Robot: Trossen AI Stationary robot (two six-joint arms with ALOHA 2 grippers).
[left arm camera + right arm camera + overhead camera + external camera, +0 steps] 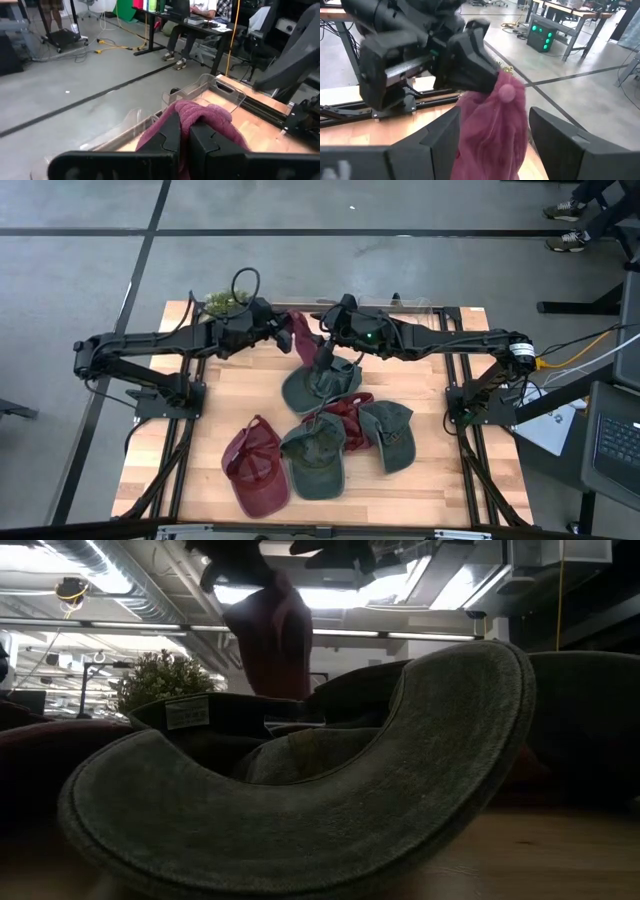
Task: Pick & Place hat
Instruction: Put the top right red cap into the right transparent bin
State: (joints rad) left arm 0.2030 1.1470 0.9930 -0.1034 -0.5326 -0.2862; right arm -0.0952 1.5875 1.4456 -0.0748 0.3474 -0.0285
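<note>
The table [420, 480] was a pale wooden top with dark rails along its left and right sides. A green hat [318, 385] lay near its middle, brim toward the left. In front of it sat a tight cluster: a maroon hat [258, 468] at the left, a green hat [315, 458] touching it, a dark red hat [345, 412] partly under its neighbours, and another green hat [392, 435] at the right. At the far edge stood a clear plastic bin [207, 90] and a small leafy plant [225, 301].
</note>
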